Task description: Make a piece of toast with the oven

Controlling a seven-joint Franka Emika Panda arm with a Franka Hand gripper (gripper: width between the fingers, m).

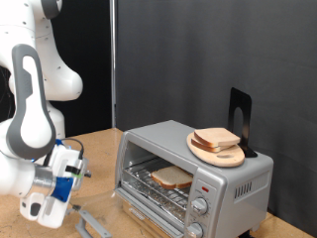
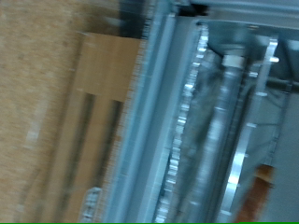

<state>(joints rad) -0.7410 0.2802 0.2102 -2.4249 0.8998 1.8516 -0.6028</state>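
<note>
With toast lying on wire rack inside oven, door dropped open: loading done, judged. Gripper low, at exterior view's left of door; finger spread cannot be told. Closing calls for lifting door edge. Spare slices on round wooden board atop brushed-silver box

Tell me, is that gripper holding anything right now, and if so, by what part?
Nothing shows between its fingers. The gripper sits low at the exterior view's left, beside the oven, whose door is down. One piece of toast lies on the rack inside.
</note>
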